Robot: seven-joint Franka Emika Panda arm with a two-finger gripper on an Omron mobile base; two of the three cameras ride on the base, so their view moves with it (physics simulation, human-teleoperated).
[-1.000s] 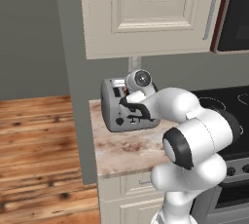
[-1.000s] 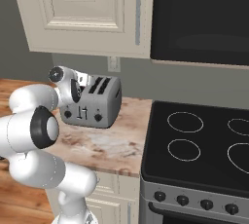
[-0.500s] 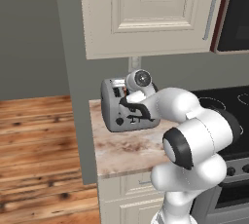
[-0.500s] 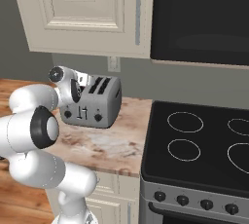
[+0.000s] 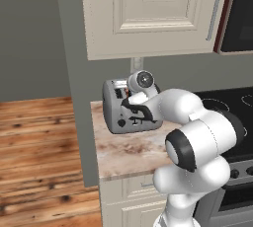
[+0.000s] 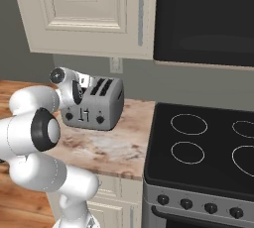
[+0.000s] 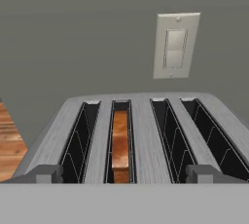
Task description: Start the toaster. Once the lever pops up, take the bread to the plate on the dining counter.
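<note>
Toaster [image 6: 94,104] sits on the marbled bench [image 6: 114,145] against the grey wall [image 7: 78,33], just left of the black stove [image 6: 208,147] as you see it from the right base view. You get four slots on top; the bread [image 7: 120,142] stands sunk in the second slot from the left in the hand view, brown crust edge up, the other three slots bare. Front face shows two black knobs [image 6: 99,119] and two slider slots between them.

Your hand [image 7: 124,173] hovers over the near edge of the toaster, looking along the slots, fingertips [image 7: 46,173] spread wide apart, nothing between them, one low at each side of the hand view. From the left base view the hand [image 5: 129,101] is at the toaster's top, the white arm [image 5: 197,132] curling in from the lower right and covering part of the toaster's front.

Light switch plate [image 7: 176,46] on the wall behind the toaster. Cream cabinet [image 6: 89,11] hangs above it. Wood floor [image 5: 39,162] left of the bench.
</note>
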